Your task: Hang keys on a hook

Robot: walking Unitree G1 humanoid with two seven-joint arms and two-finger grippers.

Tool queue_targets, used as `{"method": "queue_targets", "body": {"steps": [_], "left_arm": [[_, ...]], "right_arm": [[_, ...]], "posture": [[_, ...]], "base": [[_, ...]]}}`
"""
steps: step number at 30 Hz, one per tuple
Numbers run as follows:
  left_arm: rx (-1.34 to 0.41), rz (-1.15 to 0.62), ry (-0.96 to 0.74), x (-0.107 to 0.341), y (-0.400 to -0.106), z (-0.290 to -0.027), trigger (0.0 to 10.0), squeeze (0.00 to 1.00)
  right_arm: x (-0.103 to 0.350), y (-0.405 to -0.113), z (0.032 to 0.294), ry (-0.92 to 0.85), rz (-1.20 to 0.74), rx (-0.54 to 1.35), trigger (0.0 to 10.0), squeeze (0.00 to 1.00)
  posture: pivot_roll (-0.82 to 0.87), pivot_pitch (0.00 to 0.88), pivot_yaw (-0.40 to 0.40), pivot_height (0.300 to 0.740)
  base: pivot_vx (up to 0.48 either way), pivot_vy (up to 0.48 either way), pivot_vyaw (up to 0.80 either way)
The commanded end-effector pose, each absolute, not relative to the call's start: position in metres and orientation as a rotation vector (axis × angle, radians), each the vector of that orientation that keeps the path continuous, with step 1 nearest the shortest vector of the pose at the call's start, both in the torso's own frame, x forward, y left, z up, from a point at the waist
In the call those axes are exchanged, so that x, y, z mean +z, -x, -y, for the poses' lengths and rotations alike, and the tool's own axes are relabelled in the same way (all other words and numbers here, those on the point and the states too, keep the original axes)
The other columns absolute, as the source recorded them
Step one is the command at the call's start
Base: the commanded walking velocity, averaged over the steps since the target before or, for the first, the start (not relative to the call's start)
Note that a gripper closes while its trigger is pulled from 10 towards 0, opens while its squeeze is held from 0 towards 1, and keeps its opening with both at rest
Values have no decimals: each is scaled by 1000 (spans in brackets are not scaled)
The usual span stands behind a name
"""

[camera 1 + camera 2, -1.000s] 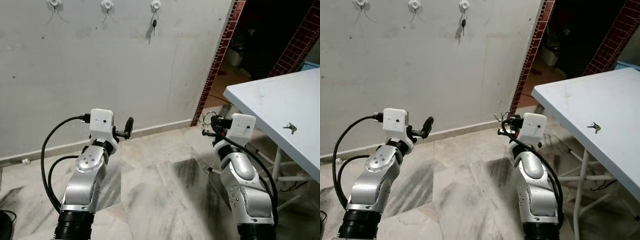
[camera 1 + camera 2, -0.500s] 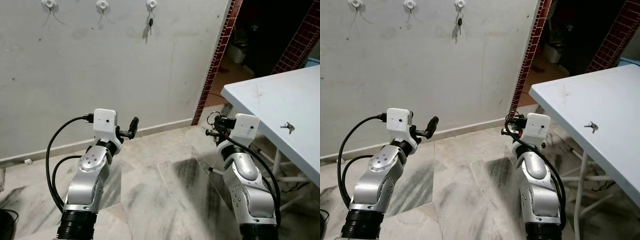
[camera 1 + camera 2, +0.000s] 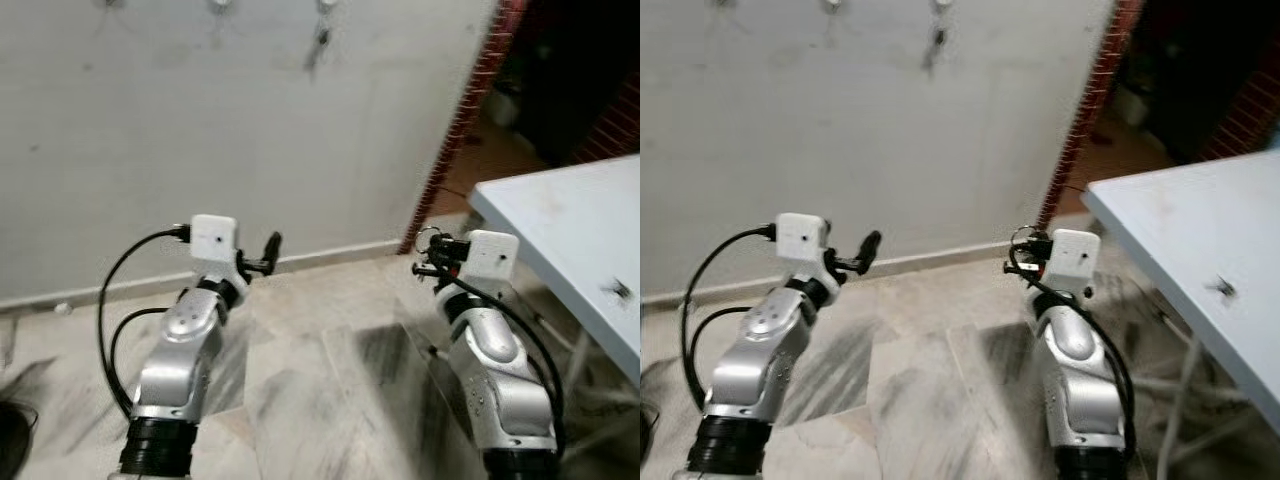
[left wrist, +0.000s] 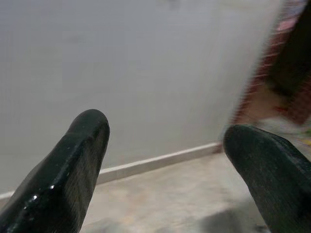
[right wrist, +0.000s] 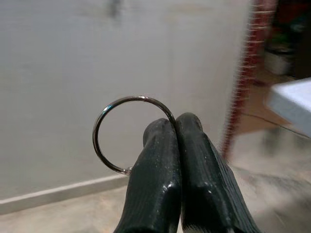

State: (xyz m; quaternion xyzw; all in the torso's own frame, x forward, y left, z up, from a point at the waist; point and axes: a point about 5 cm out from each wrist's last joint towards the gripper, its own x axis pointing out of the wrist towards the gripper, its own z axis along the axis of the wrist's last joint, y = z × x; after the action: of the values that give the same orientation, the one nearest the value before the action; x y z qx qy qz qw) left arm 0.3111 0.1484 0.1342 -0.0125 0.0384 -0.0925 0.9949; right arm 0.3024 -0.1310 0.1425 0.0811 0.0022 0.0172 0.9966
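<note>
While robot faces wall, right pincer (image 5: 176,145) pinched tight on key ring (image 5: 127,134), carried low, hooks (image 3: 327,5) well above. Left pincer (image 4: 165,150) spread wide, empty. Hanging not yet done; approach and lift remain.

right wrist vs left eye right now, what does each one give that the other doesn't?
Right wrist view: a close look at the right gripper, its fingers pressed together on a silver key ring that sticks up beyond the tips.

Left eye view: both arms raised over the marble floor, the left gripper held out toward the wall, the white table with a small blurred item on it, and a dark thing hanging high on the wall, blurred.

Both: the grey wall, its skirting strip and the red brick edge of the doorway.
</note>
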Motion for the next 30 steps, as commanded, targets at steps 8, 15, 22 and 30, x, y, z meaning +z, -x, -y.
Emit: {"method": "queue_targets", "body": {"steps": [8, 15, 22, 30], "left_arm": [[-214, -77, 41, 136, -313, -139, 10000, 0], [-219, -79, 42, 136, -313, -138, 10000, 0], [-225, -82, 44, 135, -313, -136, 10000, 0], [-226, -84, 47, 135, -313, -136, 10000, 0]], "right_arm": [[139, -301, 140, -149, -8, 9, 10000, 0], [138, -301, 139, -148, -10, 13, 10000, 0], [137, -301, 139, -147, -12, 15, 10000, 0], [137, -301, 138, -145, -13, 20, 10000, 0]], "posture": [[63, 0, -95, 740], [64, 0, -94, 740], [67, 0, -94, 740], [72, 0, -94, 740]], "base": [[359, 0, 0], [373, 0, 0], [422, 0, 0], [480, 0, 0]]}}
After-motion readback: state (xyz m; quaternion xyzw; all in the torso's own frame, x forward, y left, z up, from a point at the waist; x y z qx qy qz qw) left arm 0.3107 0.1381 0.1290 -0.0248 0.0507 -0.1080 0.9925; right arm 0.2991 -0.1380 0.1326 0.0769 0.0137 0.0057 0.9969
